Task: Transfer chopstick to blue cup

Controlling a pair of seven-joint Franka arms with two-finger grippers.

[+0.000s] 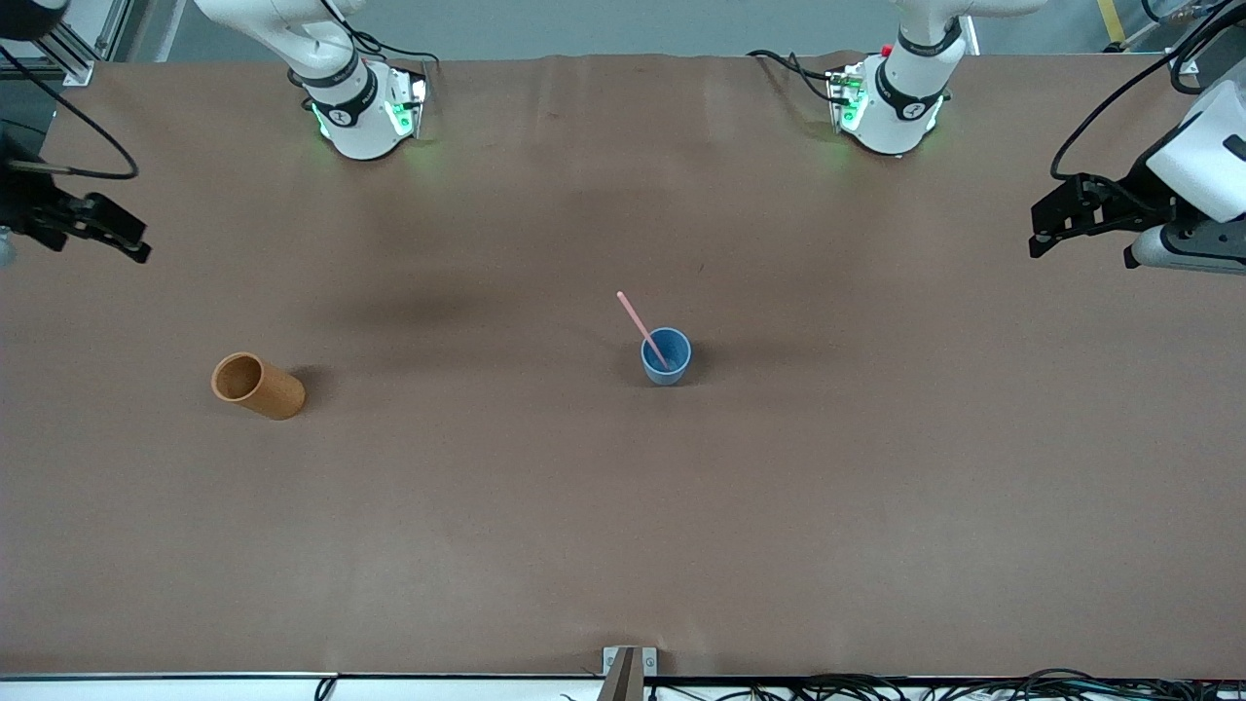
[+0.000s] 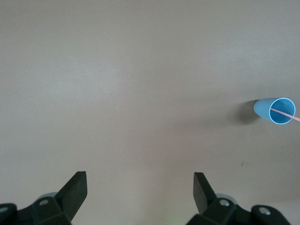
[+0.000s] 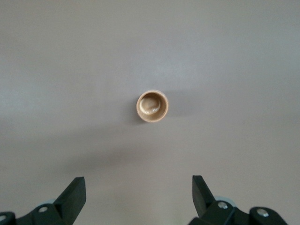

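Stands upright near the middle of the table [image 1: 545,545]: the blue cup [image 1: 666,358], with the chopstick [image 1: 640,326] inside it, lower end at the cup's bottom, upper end leaning out over the rim toward 11 o'clock in the front view. Stands toward the right arm's end of the table, at about 9 o'clock from the blue cup: an orange-brown cup [image 1: 258,386], well apart. Hangs released and empty over the table's end, waiting: left tool [image 1: 1056,224]. Likewise released, empty, over the table's other end: right tool [image 1: 117,239].
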